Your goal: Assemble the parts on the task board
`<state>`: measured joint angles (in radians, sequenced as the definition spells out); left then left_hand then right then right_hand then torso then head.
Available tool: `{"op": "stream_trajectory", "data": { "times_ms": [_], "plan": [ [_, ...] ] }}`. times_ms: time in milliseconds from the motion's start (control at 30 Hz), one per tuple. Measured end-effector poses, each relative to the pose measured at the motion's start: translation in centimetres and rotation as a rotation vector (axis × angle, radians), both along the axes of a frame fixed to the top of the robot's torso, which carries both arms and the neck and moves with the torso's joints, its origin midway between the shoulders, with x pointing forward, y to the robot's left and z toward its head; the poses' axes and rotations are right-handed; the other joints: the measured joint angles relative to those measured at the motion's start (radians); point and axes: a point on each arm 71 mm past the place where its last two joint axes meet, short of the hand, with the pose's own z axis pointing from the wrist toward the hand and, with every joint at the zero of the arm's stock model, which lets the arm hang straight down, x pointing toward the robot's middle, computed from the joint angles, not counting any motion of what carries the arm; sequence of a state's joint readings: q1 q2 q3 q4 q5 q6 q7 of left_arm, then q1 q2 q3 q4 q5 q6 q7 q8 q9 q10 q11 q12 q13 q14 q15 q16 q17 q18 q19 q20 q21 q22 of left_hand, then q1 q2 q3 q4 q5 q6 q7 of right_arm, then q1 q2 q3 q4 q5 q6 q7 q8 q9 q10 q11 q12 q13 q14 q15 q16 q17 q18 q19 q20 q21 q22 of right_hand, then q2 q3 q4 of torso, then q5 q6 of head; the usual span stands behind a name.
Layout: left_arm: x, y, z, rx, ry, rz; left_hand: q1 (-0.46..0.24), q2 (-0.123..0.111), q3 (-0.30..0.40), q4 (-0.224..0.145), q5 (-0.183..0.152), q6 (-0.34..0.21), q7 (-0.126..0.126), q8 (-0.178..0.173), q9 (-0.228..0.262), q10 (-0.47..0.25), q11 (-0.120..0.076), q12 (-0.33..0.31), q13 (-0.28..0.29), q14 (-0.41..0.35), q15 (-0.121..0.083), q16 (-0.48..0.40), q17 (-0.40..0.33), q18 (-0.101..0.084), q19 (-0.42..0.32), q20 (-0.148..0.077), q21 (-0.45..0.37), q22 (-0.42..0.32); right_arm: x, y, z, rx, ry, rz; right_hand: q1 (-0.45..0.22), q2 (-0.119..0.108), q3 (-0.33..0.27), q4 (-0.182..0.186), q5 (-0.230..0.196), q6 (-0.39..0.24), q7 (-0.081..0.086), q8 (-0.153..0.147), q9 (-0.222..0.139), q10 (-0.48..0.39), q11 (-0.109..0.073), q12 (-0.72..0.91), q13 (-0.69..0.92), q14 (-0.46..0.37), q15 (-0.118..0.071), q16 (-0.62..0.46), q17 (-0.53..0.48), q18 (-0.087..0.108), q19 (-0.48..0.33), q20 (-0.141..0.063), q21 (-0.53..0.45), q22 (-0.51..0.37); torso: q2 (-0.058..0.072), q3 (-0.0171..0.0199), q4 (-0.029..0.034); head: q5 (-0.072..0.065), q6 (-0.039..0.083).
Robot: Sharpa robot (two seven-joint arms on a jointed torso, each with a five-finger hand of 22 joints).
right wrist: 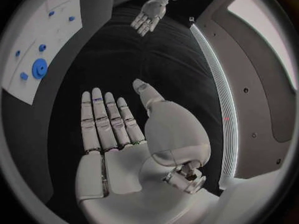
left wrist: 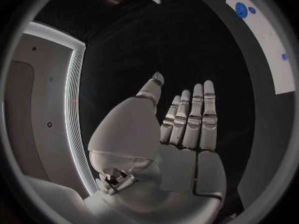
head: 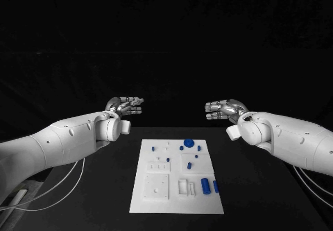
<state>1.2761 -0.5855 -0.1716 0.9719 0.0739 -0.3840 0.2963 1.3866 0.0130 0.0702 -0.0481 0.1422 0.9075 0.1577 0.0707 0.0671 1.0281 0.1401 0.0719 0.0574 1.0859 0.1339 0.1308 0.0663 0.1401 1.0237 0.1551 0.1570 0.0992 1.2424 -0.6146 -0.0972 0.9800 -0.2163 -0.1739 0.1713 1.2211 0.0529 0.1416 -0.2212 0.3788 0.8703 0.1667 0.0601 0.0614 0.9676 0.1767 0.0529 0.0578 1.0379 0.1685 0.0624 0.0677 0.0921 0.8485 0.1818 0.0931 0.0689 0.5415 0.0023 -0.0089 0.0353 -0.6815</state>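
Both sets of fingers are partly curled and closing, nothing held. Left hand (head: 126, 107) sits upper left of centre in the head view, right hand (head: 223, 109) upper right, both raised above the far edge of the worktop (head: 104, 192) and well apart from the board (head: 156, 204).

Board lies flat mid-frame, lower centre. Blue parts on it: a round disc (head: 188, 142) near the far edge, small pegs (head: 189, 165) scattered mid-board, a larger cylinder (head: 206, 186) lying lower right with a slimmer piece (head: 216, 186) just beside it.

Risks, as I judge them:
- The cylinder lies on its side, so a glancing touch could roll it off the board.
- Small pegs are close together; wide fingers coming down may knock neighbours.
- The board looks loose on the worktop; side force could slide it.
- The hands face each other, so a reach to centre risks a clash.

Worktop is matt black, cables (head: 62, 185) trailing at lower left. Room behind is dark.
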Motion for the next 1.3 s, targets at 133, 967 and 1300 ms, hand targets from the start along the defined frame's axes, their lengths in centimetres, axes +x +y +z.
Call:
{"op": "stream_trajectory", "data": {
  "times_ms": [133,967,1300],
  "plan": [
    [-0.6,0.1,0.0,0.003,0.004,-0.037,0.019,0.019,0.021,-0.031,0.008,0.107,-0.015,0.013,0.012,0.127,-0.027,-0.002,0.001,0.095,-0.039,0.024,0.007,-0.025,0.056,-0.056,0.046,0.023,0.1,0.3,-0.1,-0.131,-0.051,0.040,0.003,0.002,0.110,-0.053,0.003,0.152,-0.018,0.010,0.013,0.138,-0.047,0.005,0.001,0.181,-0.074,0.026,0.025,0.016,0.180,-0.068,0.063,0.017,0.004,0.0007,0.0001,0.002,-0.003],
    [-4.1,-2.3,1.3,0.003,-0.014,-0.228,0.002,0.073,-0.040,-0.163,0.020,0.207,-0.042,-0.004,0.037,0.277,-0.079,-0.003,0.004,0.184,-0.103,0.198,0.051,-0.087,-0.081,-0.152,0.433,0.351,-0.2,4.6,0.2,-0.798,-0.366,0.301,-0.005,-0.101,0.224,-0.061,-0.046,0.236,-0.043,0.006,0.002,0.220,-0.097,0.005,0.000,0.427,-0.196,0.469,0.455,0.034,0.465,-0.236,0.478,0.301,0.096,-0.0241,0.0486,-0.018,0.042],
    [-5.2,-3.1,2.5,-0.013,-0.031,-0.271,-0.019,0.071,-0.040,-0.174,0.020,0.196,-0.038,-0.004,0.037,0.269,-0.077,-0.003,0.004,0.177,-0.103,0.197,0.046,-0.087,-0.080,-0.144,0.408,0.336,-0.3,6.4,0.1,-0.959,-0.473,0.334,-0.007,-0.119,0.224,-0.061,-0.053,0.219,-0.041,0.006,0.003,0.181,-0.089,0.005,0.000,0.429,-0.198,0.669,0.554,0.052,0.505,-0.224,0.547,0.389,0.133,-0.0382,0.0719,-0.024,0.050]
  ]
}}
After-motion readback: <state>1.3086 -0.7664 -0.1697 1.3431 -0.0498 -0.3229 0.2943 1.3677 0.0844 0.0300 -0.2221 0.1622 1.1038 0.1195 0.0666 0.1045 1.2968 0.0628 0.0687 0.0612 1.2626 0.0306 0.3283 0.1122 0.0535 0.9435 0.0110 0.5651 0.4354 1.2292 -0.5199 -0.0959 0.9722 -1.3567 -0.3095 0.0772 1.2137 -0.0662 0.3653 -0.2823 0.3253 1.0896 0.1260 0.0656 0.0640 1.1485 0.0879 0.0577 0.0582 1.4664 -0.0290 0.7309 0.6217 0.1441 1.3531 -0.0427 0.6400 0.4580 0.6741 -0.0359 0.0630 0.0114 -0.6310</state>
